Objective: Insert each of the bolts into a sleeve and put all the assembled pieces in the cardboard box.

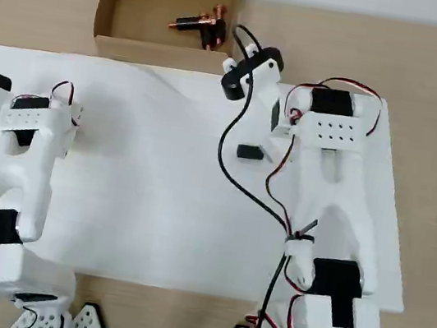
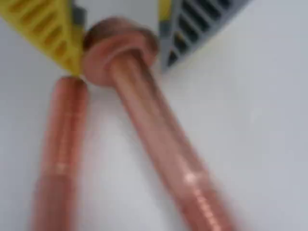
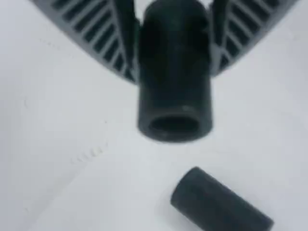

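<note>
The left gripper (image 2: 120, 60) is closed on the head of a bolt (image 2: 154, 130). Its yellow and grey fingers pinch the head from either side, so the threaded shank sticks out free, presumably to meet a sleeve. A second bolt (image 2: 60, 154) lies just beside it on the white sheet (image 1: 156, 187). Beyond the sheet, the box (image 1: 106, 5) already holds copper-and-black pieces (image 1: 200, 25) (finished pairs, by the look). The right gripper (image 3: 173, 72) clamps a sleeve (image 3: 175, 106) by its rear half, leaving the open bore clear for a bolt, and a loose sleeve (image 3: 216, 202) lies near it. The wrist views give the grips close up, while the high view gives the box and shows the left arm (image 1: 25, 150) and right arm (image 1: 333, 174) well apart.
</note>
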Controlling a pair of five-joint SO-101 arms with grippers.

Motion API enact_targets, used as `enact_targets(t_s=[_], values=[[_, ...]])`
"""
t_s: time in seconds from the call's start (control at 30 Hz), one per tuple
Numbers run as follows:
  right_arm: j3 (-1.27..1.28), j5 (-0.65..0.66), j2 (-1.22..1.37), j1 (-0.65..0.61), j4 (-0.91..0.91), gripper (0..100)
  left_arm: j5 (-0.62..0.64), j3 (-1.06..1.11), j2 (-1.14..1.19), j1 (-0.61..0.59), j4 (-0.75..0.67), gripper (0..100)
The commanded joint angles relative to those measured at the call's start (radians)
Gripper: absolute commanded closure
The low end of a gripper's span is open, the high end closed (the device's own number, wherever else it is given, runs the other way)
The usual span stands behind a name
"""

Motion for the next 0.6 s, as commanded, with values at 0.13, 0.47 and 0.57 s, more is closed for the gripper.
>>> enact_targets(t_s=[0.13, 0.47, 0.57], values=[[0.001, -0.008, -0.059, -0.016, -0.008, 98.8, -0.025, -0.025, -0.010, -0.040, 0.009, 99], [0.001, -0.008, -0.059, -0.015, -0.006, 98.8, -0.084, -0.115, -0.013, -0.034, 0.158, 99], [0.001, -0.009, -0.059, -0.015, -0.006, 98.8, -0.141, -0.178, -0.013, -0.021, 0.247, 99]])
